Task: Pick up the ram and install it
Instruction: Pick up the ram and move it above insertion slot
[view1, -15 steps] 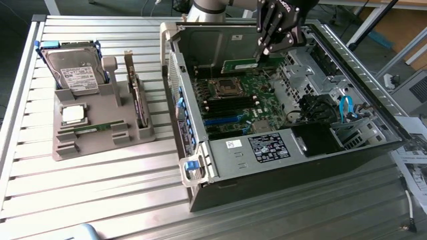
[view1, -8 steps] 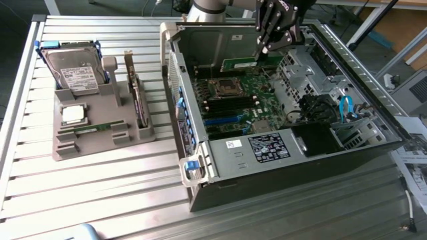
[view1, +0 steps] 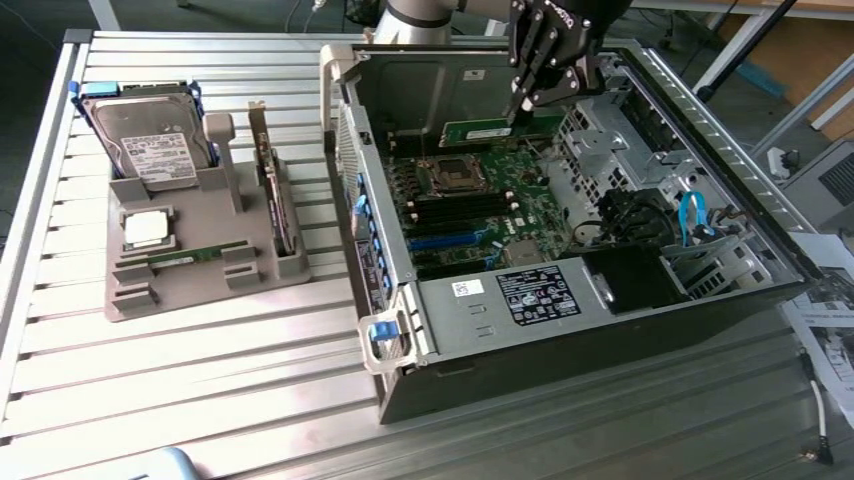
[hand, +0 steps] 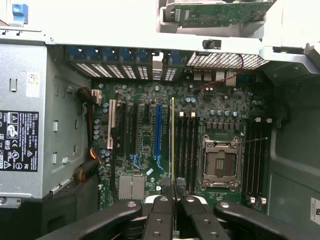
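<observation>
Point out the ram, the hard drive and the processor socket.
ram (hand: 173, 140), wrist view, its narrow edge
hard drive (view1: 150, 140), exterior view, its labelled face
processor socket (hand: 219, 164), wrist view, its centre

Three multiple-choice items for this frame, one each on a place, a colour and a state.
1. The hard drive sits: A inside the case; B on the grey holder; C in the gripper.
2. The looped cable inside the computer case is: A blue; B red; C white.
3. The gripper is: A open; B shut on the ram; C shut, holding nothing.
Answers: B, it stands on the holder beside the case; A, it is plainly blue; B, it clamps the green stick above the motherboard.
</observation>
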